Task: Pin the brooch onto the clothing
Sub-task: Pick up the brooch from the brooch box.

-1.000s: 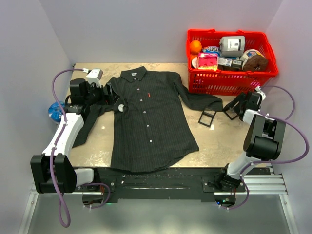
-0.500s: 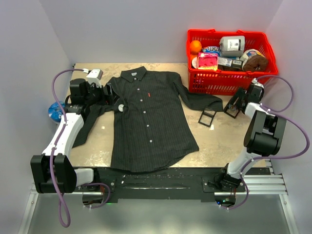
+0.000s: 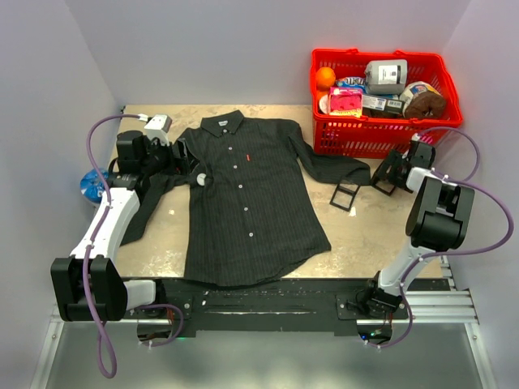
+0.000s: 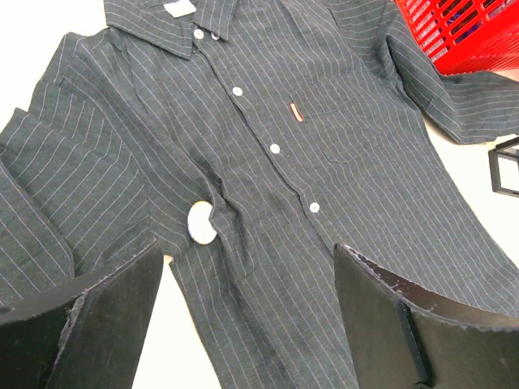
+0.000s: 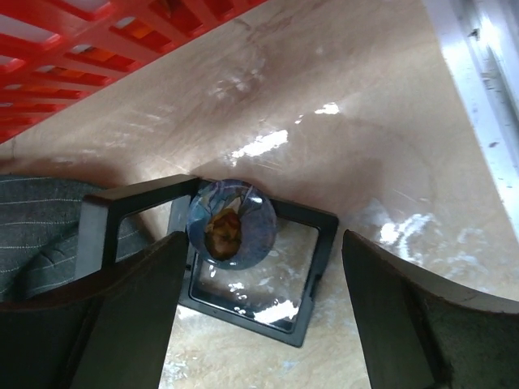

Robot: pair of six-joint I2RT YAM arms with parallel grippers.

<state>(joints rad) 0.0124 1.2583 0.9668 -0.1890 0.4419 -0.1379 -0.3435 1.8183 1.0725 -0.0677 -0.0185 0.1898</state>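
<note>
1. Shifted within the last second: right claw [image 3: 388,173], now closer to the red basket [image 3: 365,136], forearm reaching slightly further out from its base.
2. Hovering over a black frame case [image 5: 138,194] on the worktop [image 3: 365,235]. The brooch [image 5: 231,223], a round blue disc with an amber centre, resting on the frame's edge and lying between the spread fingers in the right wrist view.
3. Right claw released: jaws wide, nothing gripped, no contact with the brooch visible.
4. Unmoved meanwhile: left claw [image 3: 180,158], likewise released and empty, poised above the clothing [image 3: 251,211] near the sleeve seam on its own side.
5. Clothing spread flat on the worktop, front up, collar away from the arms, its far sleeve reaching toward the frame case; same lie as a second ago.
6. Small white oval piece [image 4: 201,223] resting on the fabric beside the armpit fold, in the same spot as before; no telling what it is.
7. Probable meaning of the shift: lining up on the brooch nearly complete, pick-up not yet begun, transfer and pinning still wholly ahead.
8. Worth watching: a thin disc against a hard frame, probably easier to nudge aside than to pinch cleanly.
</note>
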